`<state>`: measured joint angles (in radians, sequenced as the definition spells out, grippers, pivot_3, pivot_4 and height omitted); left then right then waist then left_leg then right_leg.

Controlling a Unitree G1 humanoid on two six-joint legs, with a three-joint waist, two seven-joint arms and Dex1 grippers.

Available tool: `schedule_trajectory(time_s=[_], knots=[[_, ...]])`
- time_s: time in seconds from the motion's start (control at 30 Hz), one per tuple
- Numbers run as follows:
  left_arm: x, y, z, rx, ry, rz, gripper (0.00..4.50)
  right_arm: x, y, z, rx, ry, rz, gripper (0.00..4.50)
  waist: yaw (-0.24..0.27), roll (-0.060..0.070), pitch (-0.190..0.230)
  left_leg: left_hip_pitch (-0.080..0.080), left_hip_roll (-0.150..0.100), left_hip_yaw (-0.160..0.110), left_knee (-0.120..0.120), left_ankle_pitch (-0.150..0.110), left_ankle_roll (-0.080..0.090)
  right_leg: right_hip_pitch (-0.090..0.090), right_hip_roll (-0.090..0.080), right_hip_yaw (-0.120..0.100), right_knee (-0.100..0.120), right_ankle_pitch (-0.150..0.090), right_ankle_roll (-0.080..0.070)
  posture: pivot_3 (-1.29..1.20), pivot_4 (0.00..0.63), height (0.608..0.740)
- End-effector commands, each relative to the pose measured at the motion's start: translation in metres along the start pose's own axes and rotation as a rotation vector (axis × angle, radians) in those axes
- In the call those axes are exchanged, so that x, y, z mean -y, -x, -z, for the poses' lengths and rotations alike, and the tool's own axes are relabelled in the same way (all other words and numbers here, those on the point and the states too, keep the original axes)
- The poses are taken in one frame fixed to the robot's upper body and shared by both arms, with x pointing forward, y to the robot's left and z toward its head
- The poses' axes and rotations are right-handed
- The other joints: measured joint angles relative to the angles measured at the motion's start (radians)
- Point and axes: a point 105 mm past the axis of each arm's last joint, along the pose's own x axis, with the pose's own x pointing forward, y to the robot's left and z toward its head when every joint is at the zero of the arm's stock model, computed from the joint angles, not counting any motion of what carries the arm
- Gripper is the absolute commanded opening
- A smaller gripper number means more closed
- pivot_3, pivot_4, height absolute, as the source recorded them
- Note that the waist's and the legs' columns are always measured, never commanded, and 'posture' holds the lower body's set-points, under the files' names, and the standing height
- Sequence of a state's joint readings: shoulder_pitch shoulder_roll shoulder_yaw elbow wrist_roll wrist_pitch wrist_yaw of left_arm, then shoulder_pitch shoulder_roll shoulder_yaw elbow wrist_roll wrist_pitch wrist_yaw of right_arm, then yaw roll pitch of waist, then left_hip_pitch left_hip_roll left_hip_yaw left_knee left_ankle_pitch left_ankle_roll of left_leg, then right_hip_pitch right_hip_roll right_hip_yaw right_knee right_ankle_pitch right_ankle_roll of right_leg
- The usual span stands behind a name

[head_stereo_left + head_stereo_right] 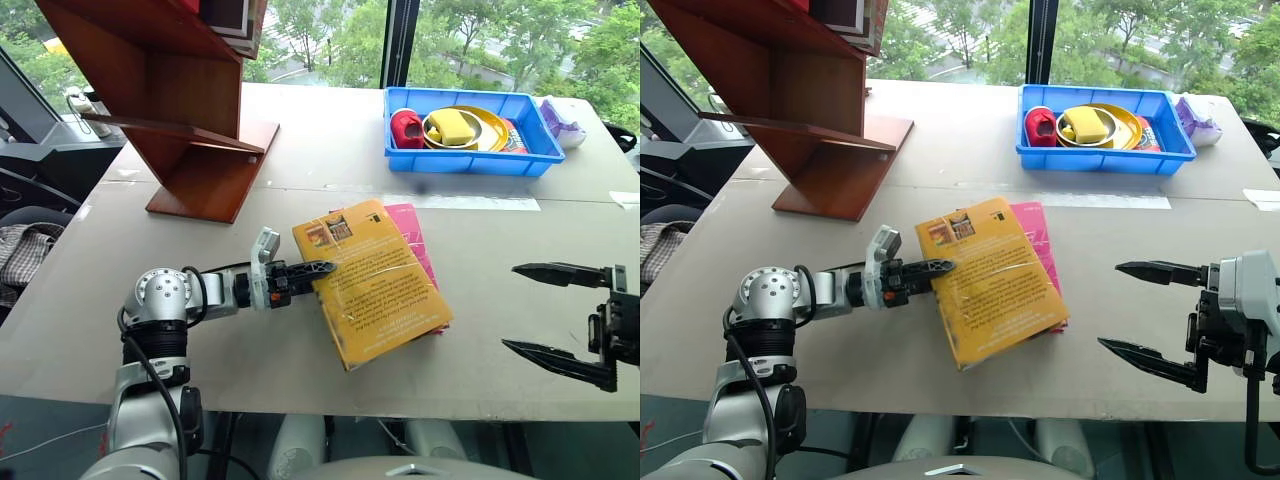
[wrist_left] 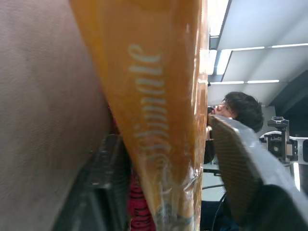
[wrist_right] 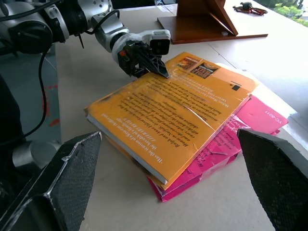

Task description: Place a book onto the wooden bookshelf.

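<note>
Left tool [image 1: 318,268] pinched the spine edge of the book [image 1: 372,281], lying atop a pink book [image 1: 415,237] on the counter [image 1: 300,160]. Right tool [image 1: 1145,310] wide, empty. Best secured deeper before lifting toward the wooden bookshelf [image 1: 185,110].

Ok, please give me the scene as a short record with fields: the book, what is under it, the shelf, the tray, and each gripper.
book: yellow-orange book lies flat on the table, on top of a pink book
left gripper: left gripper is at the book's edge, one finger above the cover and one below, closing on it
right gripper: right gripper is open, apart from both books
bookshelf: wooden bookshelf stands at the far left of the table
tray: blue tray is at the far right, holding dishes
</note>
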<state>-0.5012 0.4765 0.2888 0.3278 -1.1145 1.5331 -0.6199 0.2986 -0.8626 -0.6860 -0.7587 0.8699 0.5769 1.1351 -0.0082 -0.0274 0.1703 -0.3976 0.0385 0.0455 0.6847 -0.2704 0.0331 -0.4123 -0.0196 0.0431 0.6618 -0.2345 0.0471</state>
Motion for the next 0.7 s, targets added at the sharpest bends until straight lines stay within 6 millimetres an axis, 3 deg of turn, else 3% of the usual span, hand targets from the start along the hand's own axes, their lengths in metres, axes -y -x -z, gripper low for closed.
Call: schedule_trajectory(time_s=[0.03, 0.1, 0.27, 0.37, 0.43, 0.5, 0.6, 0.7], knots=[[0.010, 0.012, -0.003, 0.030, -0.056, 0.031, 0.70, -0.003, -0.003, -0.007, 0.035, 0.036, 0.001, 4.50, -0.002, 0.000, 0.000, 0.000, 0.000, 0.000, 0.000, 0.000, 0.000, 0.000, 0.000, 0.000, 0.000, 0.000, 0.000, 0.00, 0.150, 0.740], [0.025, 0.024, -0.012, 0.087, -0.125, 0.073, 0.22, -0.002, -0.006, -0.007, 0.057, 0.027, -0.005, 4.50, -0.007, 0.000, 0.000, 0.000, 0.000, 0.000, 0.000, 0.000, 0.000, 0.000, 0.000, 0.000, 0.000, 0.000, 0.000, 0.00, 0.150, 0.740], [0.090, 0.052, -0.036, 0.142, -0.436, 0.129, 0.19, 0.007, -0.011, -0.016, 0.156, 0.010, -0.007, 4.50, -0.005, -0.002, 0.001, 0.000, 0.001, 0.000, 0.000, 0.000, 0.000, -0.001, 0.000, 0.000, 0.001, -0.001, -0.002, 0.00, 0.150, 0.740], [0.129, 0.052, -0.051, 0.151, -0.706, 0.080, 0.19, 0.020, -0.016, -0.024, 0.221, 0.016, 0.000, 4.50, 0.003, -0.002, 0.001, -0.001, 0.000, 0.000, 0.000, 0.000, 0.000, -0.001, -0.002, 0.000, -0.001, -0.002, -0.004, 0.00, 0.150, 0.740], [0.156, 0.045, -0.064, 0.164, -0.957, -0.004, 0.19, 0.029, -0.021, -0.031, 0.260, 0.032, 0.000, 4.50, 0.008, -0.002, 0.001, 0.000, -0.001, 0.001, 0.000, 0.000, 0.000, 0.000, -0.004, -0.001, -0.001, -0.002, -0.003, 0.00, 0.150, 0.740], [0.185, 0.040, -0.076, 0.184, -1.312, -0.121, 0.19, 0.037, -0.024, -0.038, 0.293, 0.051, -0.004, 4.50, 0.009, -0.002, 0.002, -0.002, -0.002, 0.001, 0.000, 0.000, 0.000, 0.000, -0.004, -0.001, -0.003, -0.002, -0.003, 0.00, 0.150, 0.740], [0.225, 0.035, -0.083, 0.191, -1.748, -0.231, 0.19, 0.046, -0.026, -0.047, 0.331, 0.077, -0.008, 4.50, 0.013, -0.001, 0.003, -0.003, -0.002, 0.002, -0.002, 0.000, 0.000, -0.001, -0.002, 0.000, -0.005, -0.001, -0.001, 0.00, 0.150, 0.740], [0.266, 0.047, -0.083, 0.140, -2.196, -0.397, 0.19, 0.054, -0.027, -0.051, 0.348, 0.096, -0.045, 4.50, 0.014, -0.001, 0.003, -0.004, -0.002, 0.003, -0.003, 0.000, 0.000, -0.002, 0.000, 0.001, -0.006, 0.000, -0.001, 0.00, 0.150, 0.740]])
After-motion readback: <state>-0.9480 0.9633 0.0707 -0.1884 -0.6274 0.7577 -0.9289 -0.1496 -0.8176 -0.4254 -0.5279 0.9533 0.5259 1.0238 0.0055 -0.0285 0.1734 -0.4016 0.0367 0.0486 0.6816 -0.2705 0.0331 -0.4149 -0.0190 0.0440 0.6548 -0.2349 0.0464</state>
